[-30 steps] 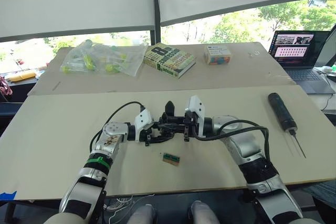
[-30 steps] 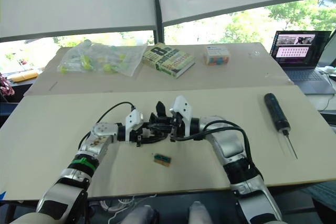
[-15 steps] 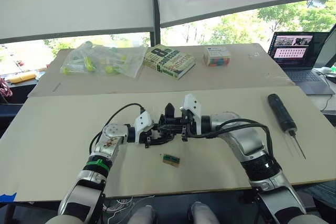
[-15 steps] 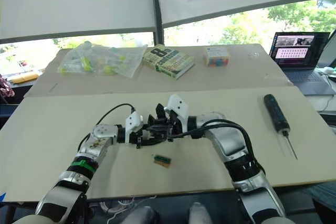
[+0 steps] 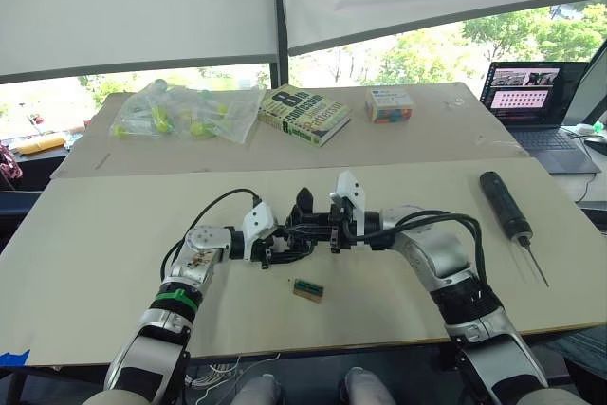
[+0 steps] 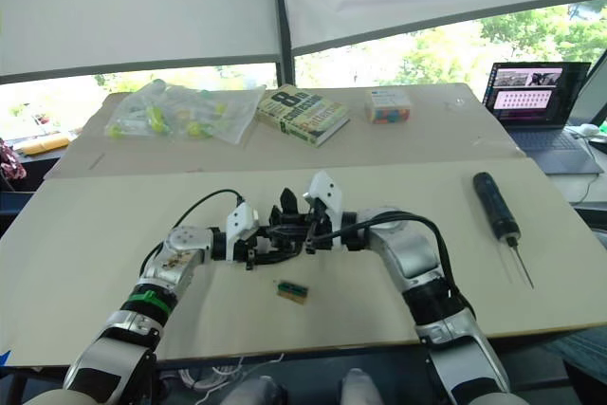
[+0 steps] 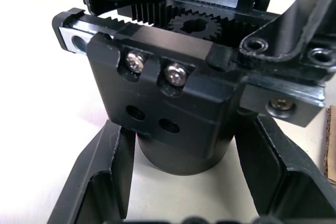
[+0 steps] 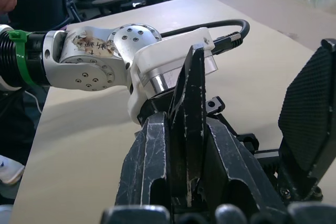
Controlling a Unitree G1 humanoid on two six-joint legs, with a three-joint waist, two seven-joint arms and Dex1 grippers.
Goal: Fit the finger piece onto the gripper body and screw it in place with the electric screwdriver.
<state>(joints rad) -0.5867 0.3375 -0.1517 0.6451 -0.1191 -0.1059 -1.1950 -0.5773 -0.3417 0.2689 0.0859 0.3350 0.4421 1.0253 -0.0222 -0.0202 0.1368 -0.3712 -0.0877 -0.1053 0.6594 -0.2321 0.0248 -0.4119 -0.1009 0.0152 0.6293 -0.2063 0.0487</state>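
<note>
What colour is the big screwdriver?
Matte black with a thin metal bit; the electric screwdriver shows best in the left eye view.

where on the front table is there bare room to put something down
Bare patches: the front table left of the left end effector, and between the right arm and the electric screwdriver. Crowded at the gripper body and small green-and-brown block.

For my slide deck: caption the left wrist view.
Left gripper straddling the round base of the gripper body, whose rack-and-pinion gears and two silver screws face the camera.
</note>
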